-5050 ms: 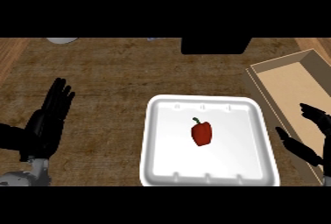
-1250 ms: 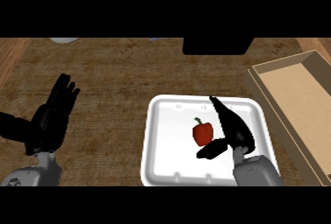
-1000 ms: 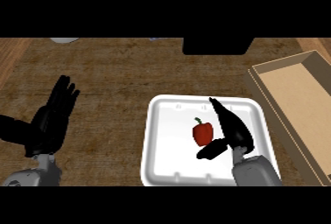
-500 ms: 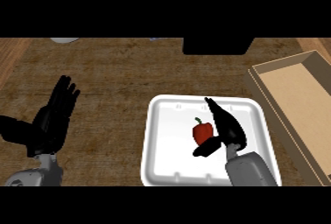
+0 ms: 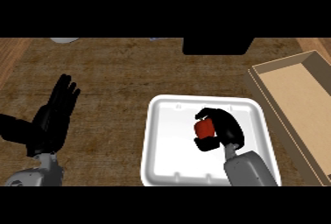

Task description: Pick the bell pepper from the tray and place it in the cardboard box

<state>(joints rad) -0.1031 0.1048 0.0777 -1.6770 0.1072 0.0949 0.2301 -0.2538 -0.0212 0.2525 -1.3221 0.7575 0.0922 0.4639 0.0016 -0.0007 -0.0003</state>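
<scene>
A red bell pepper (image 5: pixel 203 128) lies in the middle of the white tray (image 5: pixel 169 148) in the head view. My right hand (image 5: pixel 225 129) sits over the tray with its fingers and thumb curled round the pepper, hiding the pepper's right side. The open cardboard box (image 5: pixel 291 94) stands to the right of the tray, its brown floor bare. My left hand (image 5: pixel 50 118) rests open at the left, fingers up, well away from the tray.
A black block (image 5: pixel 217 45) stands at the counter's far edge behind the tray. A pale round object (image 5: pixel 63 40) peeks in at the top left. The counter top (image 5: pixel 123 74) is brown wood grain.
My right hand has come in from the right edge over the tray, and its straight fingers have curled round the pepper. The left hand has stayed still.
</scene>
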